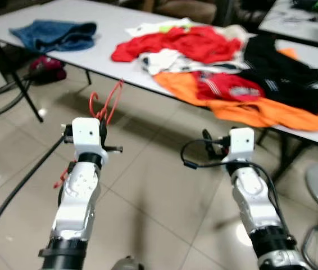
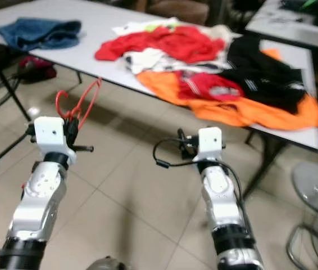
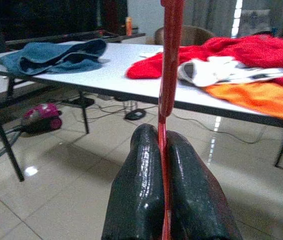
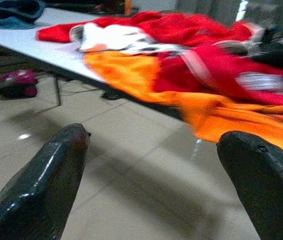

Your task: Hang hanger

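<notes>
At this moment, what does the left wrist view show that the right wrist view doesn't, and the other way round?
Left wrist view alone: the left gripper, jaws shut on the thin red hanger, which rises straight up from them.

Right wrist view alone: the right gripper, jaws wide apart and holding nothing, pointed at the orange garment drooping over the table edge.

Both: the white table, the blue denim garment on it, the red clothing piled on it, the pink object on the tiled floor beneath.

Indoor light even, bit dim; ceiling lamps glaring off floor tiles [image 1: 148, 185]; head views blurring slightly; table [image 3: 106, 75] casting soft shadow.
</notes>
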Tool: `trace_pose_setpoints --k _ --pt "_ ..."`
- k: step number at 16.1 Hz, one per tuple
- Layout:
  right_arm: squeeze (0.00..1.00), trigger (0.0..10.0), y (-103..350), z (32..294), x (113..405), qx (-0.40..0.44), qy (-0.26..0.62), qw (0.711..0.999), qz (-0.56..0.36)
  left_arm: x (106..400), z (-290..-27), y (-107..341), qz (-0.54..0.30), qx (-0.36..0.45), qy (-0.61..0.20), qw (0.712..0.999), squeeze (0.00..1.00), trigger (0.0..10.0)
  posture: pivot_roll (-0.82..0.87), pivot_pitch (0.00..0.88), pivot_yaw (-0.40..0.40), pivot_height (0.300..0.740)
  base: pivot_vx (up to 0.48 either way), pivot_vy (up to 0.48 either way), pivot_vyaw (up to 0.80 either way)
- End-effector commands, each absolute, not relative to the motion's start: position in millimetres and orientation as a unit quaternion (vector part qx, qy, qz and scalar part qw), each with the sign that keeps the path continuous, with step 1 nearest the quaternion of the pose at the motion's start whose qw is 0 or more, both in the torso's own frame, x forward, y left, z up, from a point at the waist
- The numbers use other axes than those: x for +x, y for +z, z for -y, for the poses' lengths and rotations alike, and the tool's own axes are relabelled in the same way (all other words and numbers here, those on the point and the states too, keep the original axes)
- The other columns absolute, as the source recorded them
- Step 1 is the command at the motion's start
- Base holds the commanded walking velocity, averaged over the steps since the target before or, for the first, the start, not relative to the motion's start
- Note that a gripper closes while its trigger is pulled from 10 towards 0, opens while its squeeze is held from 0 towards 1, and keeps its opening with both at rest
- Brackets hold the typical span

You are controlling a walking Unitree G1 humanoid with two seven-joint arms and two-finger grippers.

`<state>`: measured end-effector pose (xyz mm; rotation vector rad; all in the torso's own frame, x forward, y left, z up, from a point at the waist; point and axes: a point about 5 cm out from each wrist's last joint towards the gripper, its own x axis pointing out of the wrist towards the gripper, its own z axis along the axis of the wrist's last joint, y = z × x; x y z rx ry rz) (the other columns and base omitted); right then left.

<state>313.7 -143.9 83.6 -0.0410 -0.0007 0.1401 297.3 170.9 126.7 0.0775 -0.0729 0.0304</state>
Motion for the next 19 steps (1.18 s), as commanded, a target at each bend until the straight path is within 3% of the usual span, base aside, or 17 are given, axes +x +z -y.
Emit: trace_pose_setpoints --k 1,6,9,12,17,19 --pt "0.0 10.0 88 146 314 -0.029 0.068 0.997 0.01 301 -169 131 0.047 0.033 0.012 0.998 0.0 10.0 0.01 0.048 -0.006 0.74 0.48 0.0 0.0" --pt "0.0 10.0 117 152 317 -0.053 0.033 0.995 0.079 304 -163 153 0.098 0.043 -0.007 0.994 0.0 10.0 0.0 0.053 0.001 0.74 0.48 0.0 0.0" --pt "0.0 10.0 143 155 321 -0.069 0.02 0.989 0.129 306 -165 155 0.106 0.039 -0.012 0.994 0.0 10.0 -0.01 0.057 0.007 0.74 0.48 0.0 -0.75" --pt "0.0 10.0 141 155 320 -0.07 0.016 0.99 0.125 309 -166 158 0.109 0.036 -0.012 0.993 0.0 10.0 -0.01 0.057 0.009 0.74 0.48 0.0 -0.74" --pt "0.0 10.0 140 150 315 -0.078 0.019 0.989 0.126 311 -168 162 0.116 0.024 -0.022 0.993 0.0 10.0 -0.02 0.062 0.018 0.74 0.48 0.0 -0.11" --pt "0.0 10.0 140 152 315 -0.081 0.011 0.989 0.127 313 -166 168 0.124 0.015 -0.033 0.992 0.0 10.0 -0.03 0.06 0.026 0.74 0.0 0.0 -0.75"
